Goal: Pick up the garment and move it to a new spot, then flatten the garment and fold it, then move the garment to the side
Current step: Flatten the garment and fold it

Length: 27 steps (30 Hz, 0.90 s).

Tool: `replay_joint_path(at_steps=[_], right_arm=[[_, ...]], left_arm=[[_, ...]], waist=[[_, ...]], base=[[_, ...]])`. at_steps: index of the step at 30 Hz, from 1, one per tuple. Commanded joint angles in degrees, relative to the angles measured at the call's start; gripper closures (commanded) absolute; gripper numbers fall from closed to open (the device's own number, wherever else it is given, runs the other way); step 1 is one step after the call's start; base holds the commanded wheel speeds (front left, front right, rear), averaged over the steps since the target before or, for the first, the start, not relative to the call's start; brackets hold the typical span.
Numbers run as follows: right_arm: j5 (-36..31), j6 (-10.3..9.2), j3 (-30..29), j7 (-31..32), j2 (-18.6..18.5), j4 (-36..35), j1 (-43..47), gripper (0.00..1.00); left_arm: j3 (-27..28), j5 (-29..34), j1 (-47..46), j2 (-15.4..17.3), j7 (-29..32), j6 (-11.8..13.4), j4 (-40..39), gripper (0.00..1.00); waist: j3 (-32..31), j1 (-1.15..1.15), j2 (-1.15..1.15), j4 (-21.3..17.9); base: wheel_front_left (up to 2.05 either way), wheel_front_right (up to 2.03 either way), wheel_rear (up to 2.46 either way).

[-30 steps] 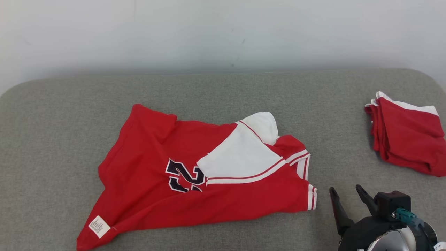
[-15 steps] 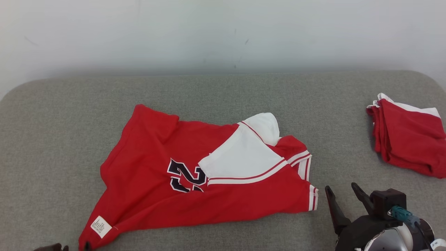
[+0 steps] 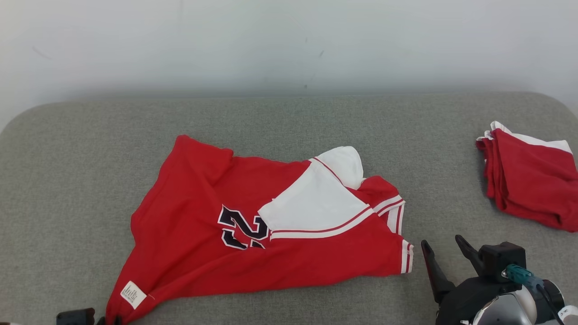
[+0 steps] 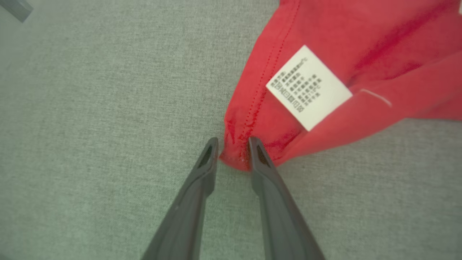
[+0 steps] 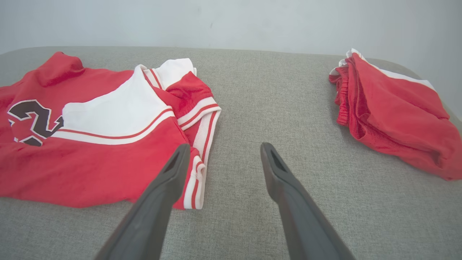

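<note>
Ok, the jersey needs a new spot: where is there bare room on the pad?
Widest free patch: between the jersey and the folded pile, ahead of the right tool. Also free: the back strip of pad along the wall, and the left end beyond the jersey. Crowded: the centre and the far right edge.

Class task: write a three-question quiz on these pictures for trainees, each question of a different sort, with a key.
1. True or false: the right claw grips the red shirt.
2. Between the fingers of the left claw sits: A) a sleeve, B) the shirt corner by the white label, C) nothing.
3. What lies at the right end of the grey surface?
Key: 1 false, it is open and empty. 2 B. 3 a folded red-and-white pile.
</note>
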<state>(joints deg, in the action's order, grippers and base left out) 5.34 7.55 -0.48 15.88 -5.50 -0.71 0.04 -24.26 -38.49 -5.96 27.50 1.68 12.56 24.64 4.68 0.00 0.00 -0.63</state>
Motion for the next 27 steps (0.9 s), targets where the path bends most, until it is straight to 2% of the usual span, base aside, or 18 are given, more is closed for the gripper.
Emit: replay_joint_path(at_steps=[1,3,4,8,12,16,19,24,27], right_arm=[[-0.52,-0.14,0.3,0.16,-0.41,-0.14,-0.06,0.0],[-0.5,-0.14,1.03,0.57,-0.9,-0.28,-0.64,0.0],[-0.51,-0.14,1.64,0.72,-1.38,-0.38,-1.18,0.0],[0.78,-0.14,5.42,2.5,-4.0,-0.89,-5.44,0.0],[3.48,-0.14,10.59,7.11,-7.38,1.47,-14.26,0.0],[7.0,-0.14,16.93,12.66,-9.97,7.83,-25.54,0.0],[11.14,-0.14,22.0,16.89,-10.86,16.25,-34.98,0.0],[14.02,-0.14,27.01,18.7,-11.61,25.31,-41.9,0.0],[14.87,-0.14,28.06,18.3,-11.82,29.6,-44.34,0.0]], left_arm=[[-0.33,0.35,-0.65,0.04,0.42,-0.19,0.69,0.57],[-0.47,0.15,-1.28,-0.17,0.8,-0.18,1.68,0.8],[-0.37,-0.08,-1.47,-0.32,0.88,-0.14,2.1,1.0],[0.03,-0.7,-2.25,-0.91,0.03,-0.25,2.94,1.0],[-0.13,-0.81,-3.41,-1.9,-0.78,-0.37,2.81,1.0],[-1.01,-0.13,-5.6,-3.19,-1.03,-0.9,2.75,1.0],[-2.41,0.8,-8.42,-4.63,-1.41,-1.59,3.26,1.0],[-4.1,2.02,-11.54,-6.57,-2.04,-2.64,4.15,1.0],[-4.9,2.46,-12.97,-7.51,-2.35,-3.11,5.0,1.0]], waist=[[-0.05,0.0,0.0,0.15],[-0.05,0.0,0.0,0.29],[-0.02,0.0,0.0,0.35],[0.59,0.0,0.0,0.39],[2.28,0.0,0.0,0.95],[4.5,0.0,0.0,2.72],[6.74,0.0,0.0,5.55],[8.74,0.0,0.0,8.59],[9.4,0.0,0.0,9.74]], base=[[0.0,0.0,0.0],[0.0,0.0,0.0],[0.0,0.0,0.0],[0.0,0.0,0.0],[0.0,0.0,0.0],[0.0,0.0,0.0],[0.0,0.0,0.0],[0.0,0.0,0.0],[0.0,0.0,0.0]])
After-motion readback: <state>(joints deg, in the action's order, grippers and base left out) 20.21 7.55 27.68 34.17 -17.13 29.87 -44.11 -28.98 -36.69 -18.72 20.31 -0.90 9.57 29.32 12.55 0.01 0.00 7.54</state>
